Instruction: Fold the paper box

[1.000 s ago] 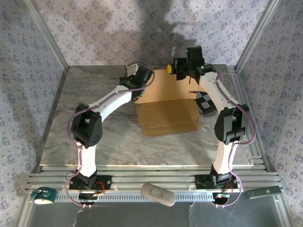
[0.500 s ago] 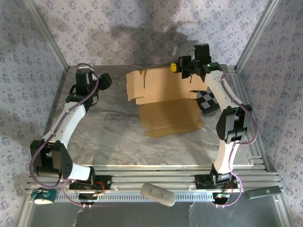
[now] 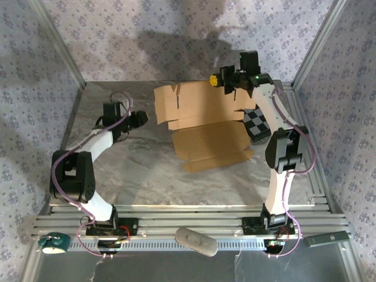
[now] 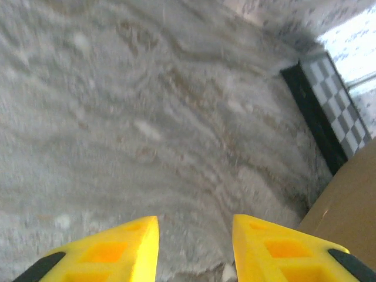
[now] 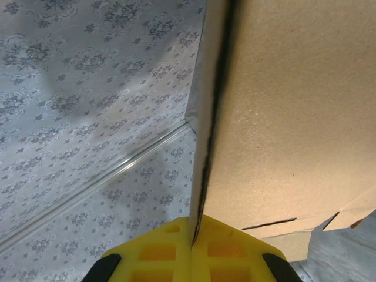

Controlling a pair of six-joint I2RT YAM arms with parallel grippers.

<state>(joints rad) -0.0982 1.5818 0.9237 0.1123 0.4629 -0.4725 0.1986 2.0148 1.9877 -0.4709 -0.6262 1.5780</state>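
With only the right claw [image 5: 191, 235] clamping the paper box [image 3: 202, 106] and the left claw [image 4: 195, 235] parted and empty, the raised panel may slip or buckle.

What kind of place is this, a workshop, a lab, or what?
Probably a robot test cell in a lab: a grey marble-patterned tabletop on silver aluminium rails, walled in by floral-patterned panels, with a black-and-white checkerboard panel beside the tan cardboard paper box.

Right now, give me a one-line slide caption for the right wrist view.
Right gripper shut on the edge of a raised panel of the paper box, patterned wall behind.
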